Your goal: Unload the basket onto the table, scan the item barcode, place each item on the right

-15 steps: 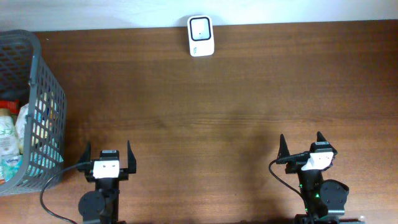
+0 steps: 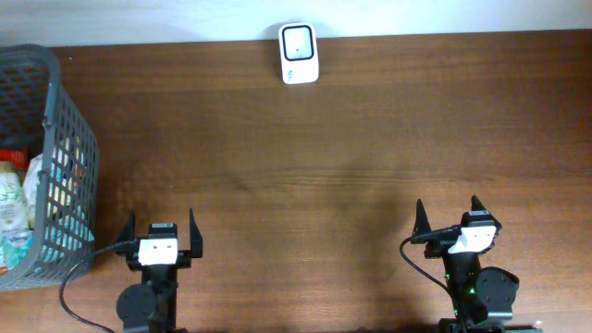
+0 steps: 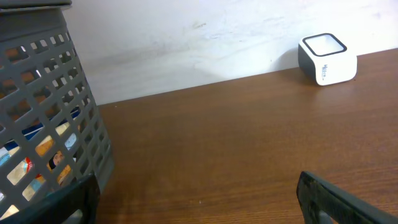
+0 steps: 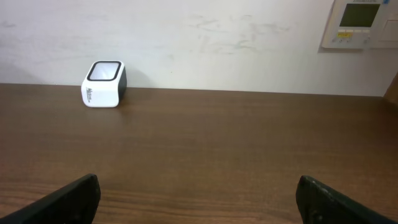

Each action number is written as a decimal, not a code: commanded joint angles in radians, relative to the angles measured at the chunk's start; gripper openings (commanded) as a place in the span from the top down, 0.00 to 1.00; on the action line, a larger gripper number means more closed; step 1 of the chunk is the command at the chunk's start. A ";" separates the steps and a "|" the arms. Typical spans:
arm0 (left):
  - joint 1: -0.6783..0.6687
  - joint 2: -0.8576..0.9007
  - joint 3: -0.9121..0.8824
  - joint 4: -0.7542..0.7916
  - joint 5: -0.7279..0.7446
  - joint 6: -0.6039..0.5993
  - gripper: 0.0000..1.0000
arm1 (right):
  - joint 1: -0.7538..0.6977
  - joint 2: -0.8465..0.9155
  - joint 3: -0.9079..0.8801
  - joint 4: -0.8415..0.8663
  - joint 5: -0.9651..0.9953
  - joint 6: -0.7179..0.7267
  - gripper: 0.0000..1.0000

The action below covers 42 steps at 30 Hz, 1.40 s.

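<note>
At the left edge of the overhead frame, the grey mesh basket [image 2: 69,139] holds the packets [image 2: 14,199] to be scanned, heaped together. Which one is meant I cannot tell, and no barcode shows. The risk, as I judge it, lies there: the packets look soft and crowded, so a pinch could catch two at once or slip off, and a finger could snag the basket's mesh wall and drag it. A lifted packet might also meet the white scanner [image 2: 299,54], at the top centre against the wall, with its barcode turned away. The left gripper [image 2: 161,227] hangs well above the table at the lower left, just beside the basket, jaws spread wide and empty, pointing up the frame. The right gripper [image 2: 448,211], at the lower right, is likewise spread and empty, well apart from everything on the brown table [image 2: 370,139]
</note>
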 commanded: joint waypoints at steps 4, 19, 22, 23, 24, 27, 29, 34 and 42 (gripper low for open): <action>-0.005 -0.009 -0.007 0.001 0.011 0.012 0.01 | -0.006 -0.005 -0.006 -0.004 -0.009 0.011 0.01; -0.005 -0.009 -0.007 0.001 0.011 0.012 0.01 | -0.006 -0.005 -0.006 -0.004 -0.009 0.011 0.01; -0.005 -0.009 -0.007 0.001 0.011 0.012 0.01 | -0.006 -0.005 -0.006 -0.003 -0.009 0.011 0.01; -0.005 -0.009 -0.007 0.001 0.011 0.012 0.01 | -0.006 -0.005 -0.006 -0.003 -0.009 0.011 0.01; -0.005 -0.009 -0.007 0.001 0.011 0.012 0.01 | -0.006 -0.005 -0.006 -0.004 -0.009 0.011 0.01; -0.005 -0.009 -0.007 0.012 0.011 0.013 0.01 | -0.006 -0.005 -0.006 -0.003 -0.009 0.011 0.01; -0.005 -0.009 -0.007 0.058 0.074 0.012 0.01 | -0.006 -0.005 -0.006 -0.004 -0.009 0.011 0.01; -0.004 -0.007 0.012 0.109 0.142 -0.069 0.01 | -0.006 -0.005 -0.006 -0.004 -0.009 0.011 0.01; -0.004 0.407 0.525 0.021 0.144 -0.090 0.01 | -0.006 -0.005 -0.006 -0.004 -0.009 0.011 0.01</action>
